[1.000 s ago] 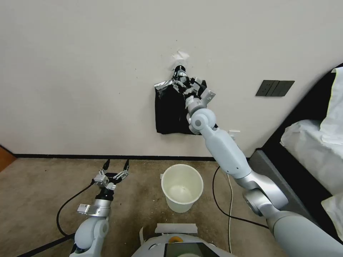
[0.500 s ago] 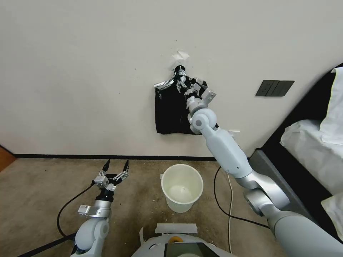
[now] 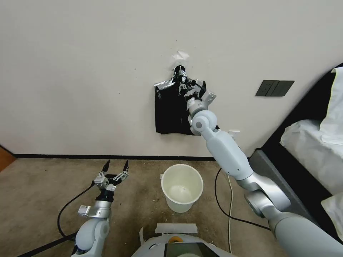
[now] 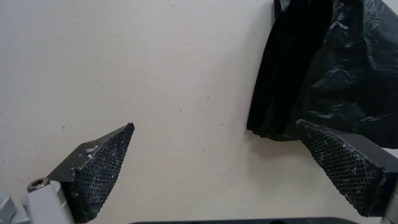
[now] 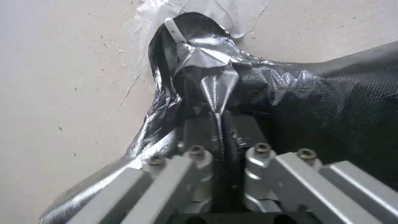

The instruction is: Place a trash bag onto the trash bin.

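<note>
High on the wall, right gripper (image 3: 184,85) pinches the trash bag (image 3: 171,110); left gripper (image 3: 115,166) gapes.

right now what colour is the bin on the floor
Cream-white, plain with no pattern; the trash bin shows best in the head view.

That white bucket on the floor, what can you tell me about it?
The trash bin is a small round cream-white bucket, plastic by its look, with smooth sides narrowing toward the base and a plain rim. It stands upright on the brownish carpet near the wall, open and unlined, with nothing inside. Neither end effector touches it; the black bag hangs on the wall above it.
</note>
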